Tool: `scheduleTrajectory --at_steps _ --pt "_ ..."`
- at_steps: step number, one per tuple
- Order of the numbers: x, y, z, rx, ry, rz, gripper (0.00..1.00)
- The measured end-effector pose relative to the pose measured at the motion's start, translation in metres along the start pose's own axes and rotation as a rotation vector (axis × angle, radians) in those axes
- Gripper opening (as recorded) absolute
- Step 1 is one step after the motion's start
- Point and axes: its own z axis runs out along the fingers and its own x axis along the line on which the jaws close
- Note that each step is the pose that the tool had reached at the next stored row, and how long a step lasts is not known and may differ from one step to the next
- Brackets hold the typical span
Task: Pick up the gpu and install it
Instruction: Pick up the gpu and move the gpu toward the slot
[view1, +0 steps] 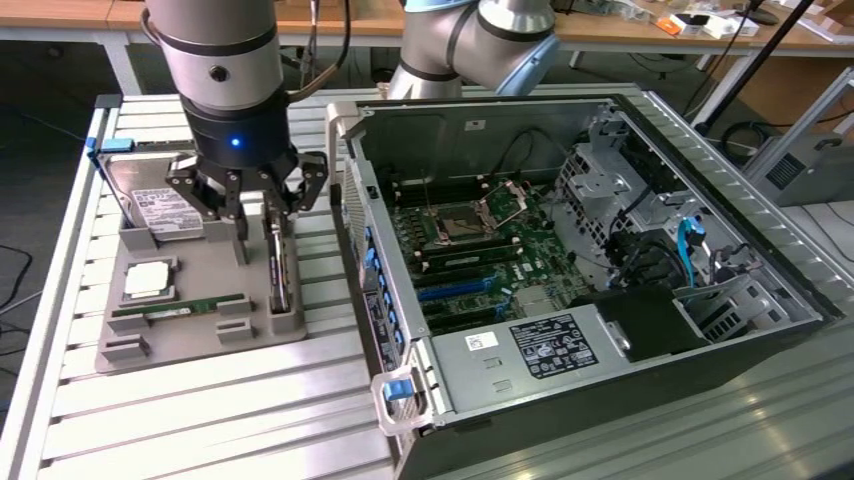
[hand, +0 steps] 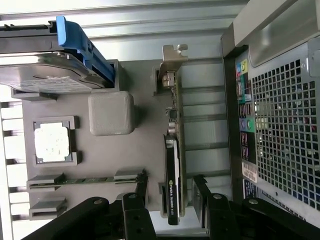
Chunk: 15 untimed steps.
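Hovering over the grey moulded holder tray (view1: 200, 335) (hand: 110, 150) on the ribbed metal counter (view1: 174, 420), I have my fingers (view1: 244, 225) (hand: 134, 210) partly open and clasping nothing; around me in the tray lie a silver hard drive (view1: 160, 210) (hand: 40, 70) with a white label and a blue frame (hand: 80, 45), a square metal-topped processor chip (view1: 147, 280) (hand: 51, 141) in its pocket, and a narrow green memory stick (view1: 180, 308) (hand: 85, 180) lying flat in a slot; just beside the tray, on the exterior view's right, the open computer case (view1: 534, 130) (hand: 280, 125) lies on its side, its perforated back panel close to me and its green motherboard (view1: 494, 250) bare.

The gpu (view1: 276, 275) (hand: 172, 165) is a thin dark card standing on edge in the tray's slot nearest the case, its shiny metal bracket (hand: 172, 55) at one end; my black fingers hang one to each side of it, the card between them, neither closed against it.
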Motion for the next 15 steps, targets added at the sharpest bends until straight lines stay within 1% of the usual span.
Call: scheduleTrajectory --at_steps 5,9,15 --pt "-0.0036 0.0001 0.003 0.0 0.0 0.0 0.48" --pt "-0.0071 0.0004 0.0036 0.0001 0.0 0.0 0.48" --pt "-0.0094 0.0005 0.0063 0.0001 0.0001 0.0 0.48"
